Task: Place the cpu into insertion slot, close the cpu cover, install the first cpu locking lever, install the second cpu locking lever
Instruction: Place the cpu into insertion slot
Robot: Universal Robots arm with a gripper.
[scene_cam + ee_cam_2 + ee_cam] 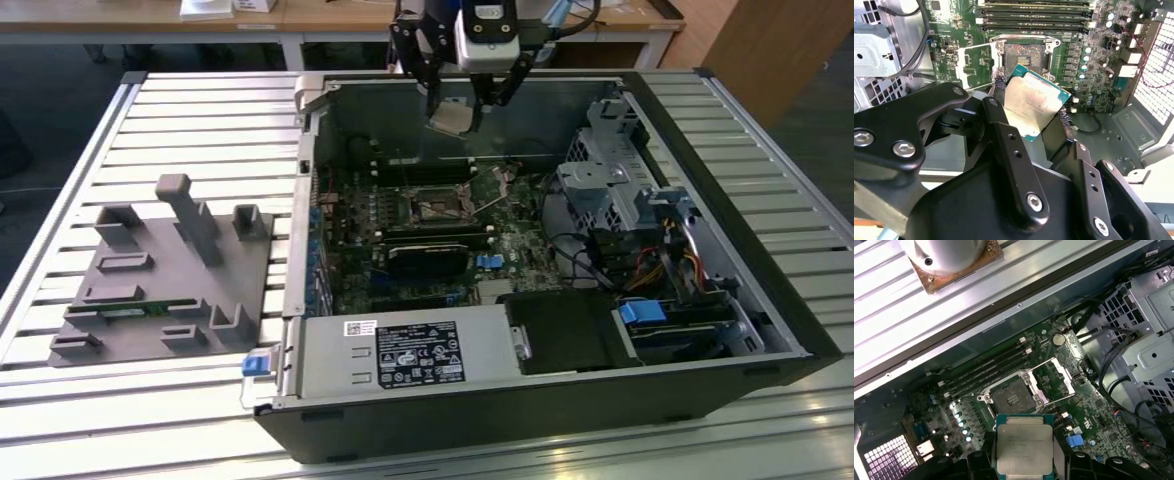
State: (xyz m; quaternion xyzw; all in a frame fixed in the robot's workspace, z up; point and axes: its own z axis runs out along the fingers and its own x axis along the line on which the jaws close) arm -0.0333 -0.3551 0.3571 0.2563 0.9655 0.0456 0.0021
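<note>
- Left of frame?
- Grey fixture [167,270] lying on table [200,120].
- Jaws?
- Clenched on cpu [451,118], upper centre of exterior view, clear of bare insertion slot [435,208] mid-frame.
- Cpu cover [961,67]?
- Flipped open beside slot, in second wrist view.

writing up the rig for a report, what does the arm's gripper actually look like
The gripper is matte black, built from jointed bar linkages. In the second wrist view its fingers are flat, round-ended links pinned with silver screws. In the exterior view a white boxy module sits above them, with black cables alongside.
</note>
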